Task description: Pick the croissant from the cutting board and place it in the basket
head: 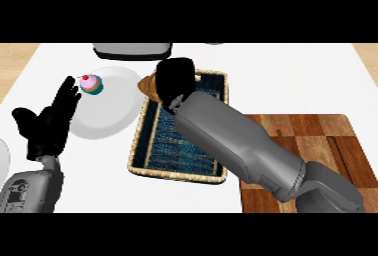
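Observation:
My right hand reaches across the far end of the woven basket, its fingers curled round the brown croissant, which peeks out at the hand's left side. The croissant hangs over the basket's far left corner. My right forearm crosses the basket diagonally from the wooden cutting board at the right. My left hand stands open at the left, fingers pointing up, resting.
A white plate lies left of the basket, with a pink cupcake on its far part. A grey object sits at the counter's far edge. Another white plate's rim shows at the left border.

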`<state>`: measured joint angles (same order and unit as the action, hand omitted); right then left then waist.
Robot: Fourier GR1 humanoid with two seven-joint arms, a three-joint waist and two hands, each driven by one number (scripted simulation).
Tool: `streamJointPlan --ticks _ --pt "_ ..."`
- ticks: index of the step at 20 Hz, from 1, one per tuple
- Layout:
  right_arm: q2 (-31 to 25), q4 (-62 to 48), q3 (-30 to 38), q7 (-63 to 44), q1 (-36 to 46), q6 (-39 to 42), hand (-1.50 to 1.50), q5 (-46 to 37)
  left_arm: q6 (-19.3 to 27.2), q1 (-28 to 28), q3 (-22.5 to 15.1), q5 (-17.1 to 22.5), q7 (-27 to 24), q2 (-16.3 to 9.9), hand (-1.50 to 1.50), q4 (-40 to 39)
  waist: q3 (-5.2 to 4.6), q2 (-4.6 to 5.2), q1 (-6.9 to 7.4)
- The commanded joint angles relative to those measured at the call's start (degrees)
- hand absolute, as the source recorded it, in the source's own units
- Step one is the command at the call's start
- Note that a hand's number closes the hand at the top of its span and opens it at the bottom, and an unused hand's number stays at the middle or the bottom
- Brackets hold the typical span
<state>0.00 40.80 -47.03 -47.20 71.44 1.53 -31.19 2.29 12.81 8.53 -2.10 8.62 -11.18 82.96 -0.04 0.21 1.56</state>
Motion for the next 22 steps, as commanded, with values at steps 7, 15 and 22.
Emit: streamJointPlan --ticks 7,15,22 --pt "0.0 5.88 4.03 -2.84 -1.37 -13.29 -1.5 0.39 0.1 -1.38 -0.36 -0.7 -0.39 0.01 0.0 1.14 0.05 -0.15 -0.19" --pt "-0.01 12.37 12.13 -5.96 -1.11 -26.82 -1.5 1.27 -0.13 1.85 1.66 0.7 2.56 -1.6 0.0 0.46 0.07 -0.34 -1.16" --pt "-5.38 25.99 18.26 -8.55 -12.87 -29.72 -1.5 0.89 0.94 -1.14 0.84 -0.78 0.98 -0.61 0.0 1.11 0.11 -0.69 -2.74"
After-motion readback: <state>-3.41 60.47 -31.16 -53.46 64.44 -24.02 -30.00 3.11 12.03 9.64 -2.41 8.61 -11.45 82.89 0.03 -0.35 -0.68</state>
